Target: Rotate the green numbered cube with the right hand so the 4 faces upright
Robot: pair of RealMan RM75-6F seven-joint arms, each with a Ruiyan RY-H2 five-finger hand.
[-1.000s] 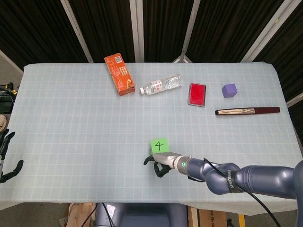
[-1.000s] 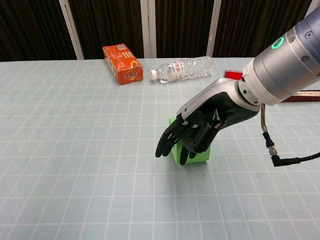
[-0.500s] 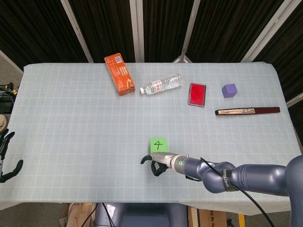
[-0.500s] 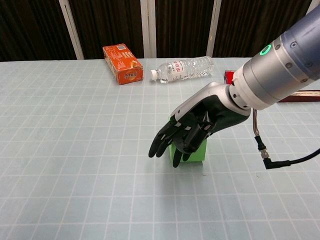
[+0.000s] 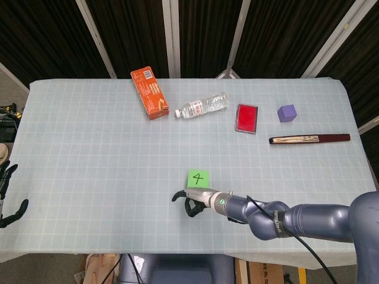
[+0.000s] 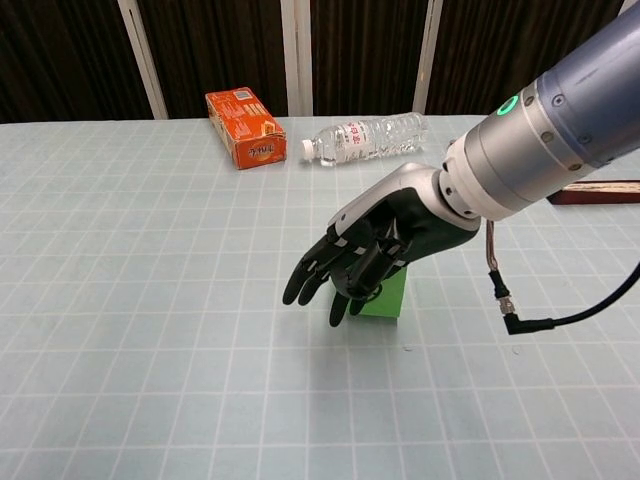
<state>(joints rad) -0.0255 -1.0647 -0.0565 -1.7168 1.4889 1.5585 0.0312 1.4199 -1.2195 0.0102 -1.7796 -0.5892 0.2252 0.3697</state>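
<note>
The green cube sits on the table near the front middle, its top face showing a handwritten 4 that reads upright in the head view. My right hand hovers just on the near side of it, fingers spread and loosely curled, holding nothing. In the chest view the right hand covers much of the green cube, so I cannot tell whether a fingertip still touches it. My left hand hangs empty at the far left edge, off the table, with fingers apart.
An orange box and a water bottle lie at the back. To the back right are a red case, a purple cube and a long dark case. A cable dangles from my right wrist.
My right hand has slid left, its fingers coming away from the cube's side. The cube has shifted slightly. The left hand is still.
</note>
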